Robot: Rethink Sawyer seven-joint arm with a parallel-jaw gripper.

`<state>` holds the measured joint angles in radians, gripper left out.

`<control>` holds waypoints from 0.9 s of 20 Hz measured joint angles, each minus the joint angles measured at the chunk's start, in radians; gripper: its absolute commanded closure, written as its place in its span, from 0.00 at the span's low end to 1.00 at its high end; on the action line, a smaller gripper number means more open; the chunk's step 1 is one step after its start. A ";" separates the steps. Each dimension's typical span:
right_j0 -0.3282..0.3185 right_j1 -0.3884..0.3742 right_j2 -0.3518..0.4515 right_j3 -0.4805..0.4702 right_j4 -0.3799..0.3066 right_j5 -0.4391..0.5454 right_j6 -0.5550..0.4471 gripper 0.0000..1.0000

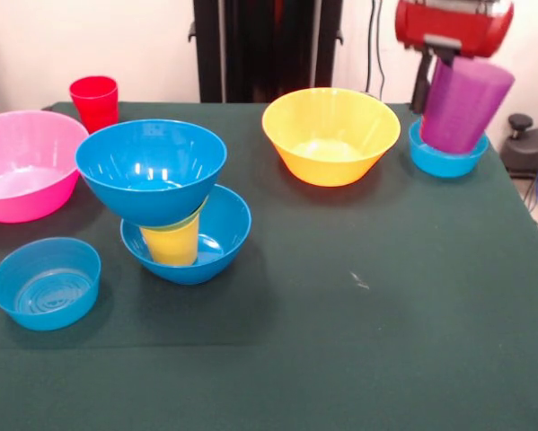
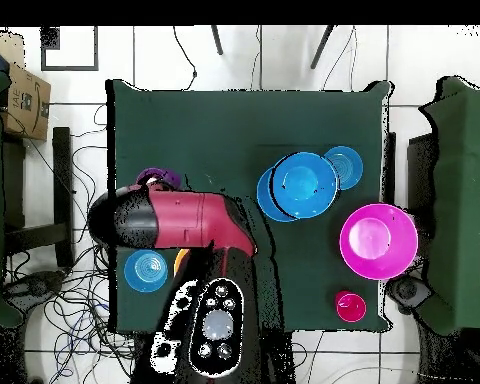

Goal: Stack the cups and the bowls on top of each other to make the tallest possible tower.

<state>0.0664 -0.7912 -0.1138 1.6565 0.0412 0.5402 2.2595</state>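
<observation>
The gripper (image 1: 450, 56) holds the tilted purple cup (image 1: 463, 103) in the air in front of a small light-blue bowl (image 1: 446, 154) at the bench corner. Tilted so, it could topple the lopsided tower (image 1: 165, 202) on landing.

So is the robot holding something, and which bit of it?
Yes, the purple cup. The gripper grips its top end, and it hangs tilted in front of the small light-blue bowl. A black finger shows beside the cup.
</observation>
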 measured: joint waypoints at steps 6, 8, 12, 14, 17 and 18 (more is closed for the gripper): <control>-0.083 -0.089 0.033 -0.017 0.007 0.129 0.000 1.00; -0.131 -0.124 0.053 -0.017 0.007 0.158 0.000 1.00; -0.230 -0.171 0.091 -0.013 0.005 0.168 -0.010 1.00; -0.288 -0.189 0.114 -0.009 0.003 0.168 -0.022 1.00; -0.350 -0.200 0.140 -0.009 -0.006 0.169 -0.045 1.00; -0.379 -0.202 0.153 -0.008 -0.012 0.168 -0.061 1.00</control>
<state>-0.3127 -0.9932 0.0387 1.6483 0.0288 0.7087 2.1983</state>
